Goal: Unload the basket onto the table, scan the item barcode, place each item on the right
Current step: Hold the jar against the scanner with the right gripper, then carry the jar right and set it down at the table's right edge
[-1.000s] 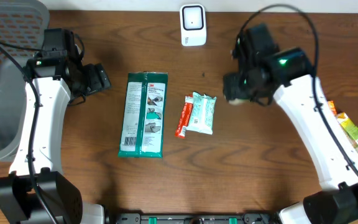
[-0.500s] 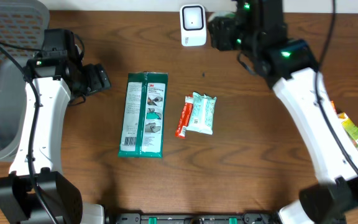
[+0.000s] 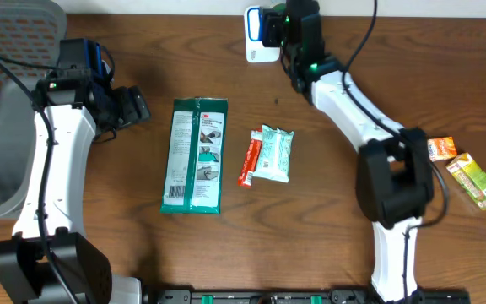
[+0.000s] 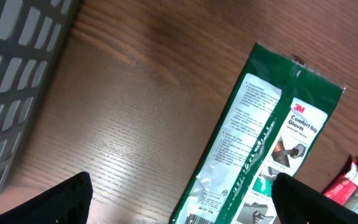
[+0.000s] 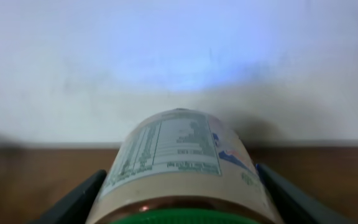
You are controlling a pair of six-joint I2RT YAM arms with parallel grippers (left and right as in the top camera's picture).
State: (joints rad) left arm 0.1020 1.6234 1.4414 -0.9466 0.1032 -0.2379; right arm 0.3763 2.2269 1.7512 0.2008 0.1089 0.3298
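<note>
Two tools are in view. Right tool (image 3: 278,25) sits at the far edge of the tabletop (image 3: 327,236), just beside the white scanner (image 3: 256,42). Its fingers (image 5: 73,202) are partly closed around a labelled bottle (image 5: 179,152), printed panel facing the wrist camera, green band at the near end. Left tool (image 3: 133,108) is spread wide and holds nothing. It hangs near the left edge, beside the green glove package (image 3: 196,156).

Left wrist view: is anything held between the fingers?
No, the fingers stand wide apart, and the green glove packet lies flat on the table.
</note>
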